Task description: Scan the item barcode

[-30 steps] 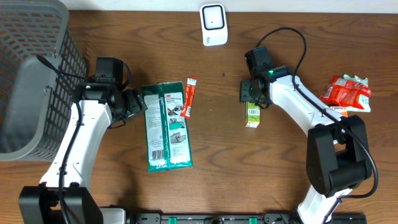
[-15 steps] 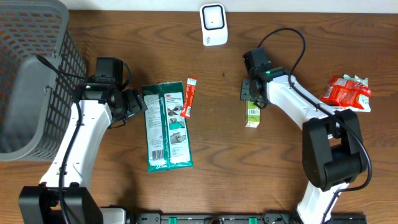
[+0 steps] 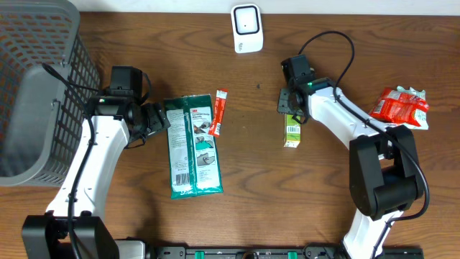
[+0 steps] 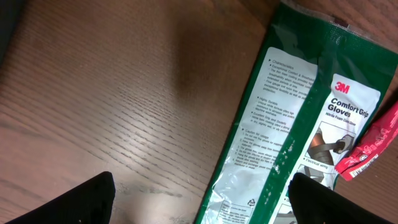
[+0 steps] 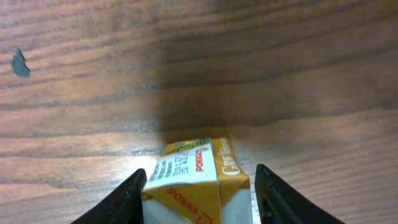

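Note:
A small yellow-and-green carton (image 3: 292,132) lies on the wooden table right of centre. My right gripper (image 3: 291,111) is at its far end. In the right wrist view the carton (image 5: 196,180) sits between the two fingers (image 5: 121,202); the left one touches its side and a thin gap shows at the right one, so my right gripper (image 5: 198,199) is open around it. The white scanner (image 3: 246,28) stands at the back edge. My left gripper (image 3: 162,119) is wide open beside the green glove pack (image 3: 192,147), and its fingers hover well above the table.
A red sachet (image 3: 218,112) lies against the glove pack's right side. A grey mesh basket (image 3: 36,86) fills the far left. Red snack bags (image 3: 400,108) lie at the right edge, beyond the right arm's elbow.
The right gripper's jaws have narrowed around the carton and its wrist has shifted slightly forward. The left arm has not moved.

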`<state>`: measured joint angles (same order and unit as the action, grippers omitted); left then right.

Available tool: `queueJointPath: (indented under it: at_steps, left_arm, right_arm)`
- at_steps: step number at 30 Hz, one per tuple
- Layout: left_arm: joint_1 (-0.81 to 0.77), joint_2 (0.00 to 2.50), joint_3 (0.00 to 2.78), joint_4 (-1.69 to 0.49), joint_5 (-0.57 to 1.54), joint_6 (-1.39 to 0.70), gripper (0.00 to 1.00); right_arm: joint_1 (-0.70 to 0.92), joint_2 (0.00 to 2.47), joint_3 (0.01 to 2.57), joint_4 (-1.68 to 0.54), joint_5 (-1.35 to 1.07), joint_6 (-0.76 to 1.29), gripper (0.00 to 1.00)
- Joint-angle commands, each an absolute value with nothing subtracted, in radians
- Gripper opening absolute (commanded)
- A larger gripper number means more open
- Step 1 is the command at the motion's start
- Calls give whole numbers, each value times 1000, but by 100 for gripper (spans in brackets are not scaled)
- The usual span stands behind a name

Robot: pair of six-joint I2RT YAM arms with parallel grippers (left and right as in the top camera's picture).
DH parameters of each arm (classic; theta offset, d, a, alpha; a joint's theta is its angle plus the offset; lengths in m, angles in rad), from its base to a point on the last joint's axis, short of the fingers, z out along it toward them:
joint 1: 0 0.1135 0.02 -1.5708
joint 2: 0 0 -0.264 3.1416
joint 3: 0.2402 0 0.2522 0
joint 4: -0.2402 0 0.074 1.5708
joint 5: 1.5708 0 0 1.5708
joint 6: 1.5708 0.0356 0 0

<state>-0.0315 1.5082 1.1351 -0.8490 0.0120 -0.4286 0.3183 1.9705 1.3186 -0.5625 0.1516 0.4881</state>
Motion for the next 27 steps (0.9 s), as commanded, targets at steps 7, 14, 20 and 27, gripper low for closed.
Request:
queueJointPath:
  at_steps: [7,14,20,27]
  left_arm:
    - [-29,1507,1143,-852,-1,-419,90]
    - [-29,1507,1143,-852,-1,-419,90]
    - [-29,1507,1143,-852,-1,-419,90]
    - [-29,1507,1143,-852,-1,-419,90]
  right_arm:
    - [307,1977,1312,-564,158,501,49]
    - [307,1977,1312,-547,150,501,36]
    - [307,1977,1312,-527,121,500,29]
    - [307,1977,1313,-524,122,408,31]
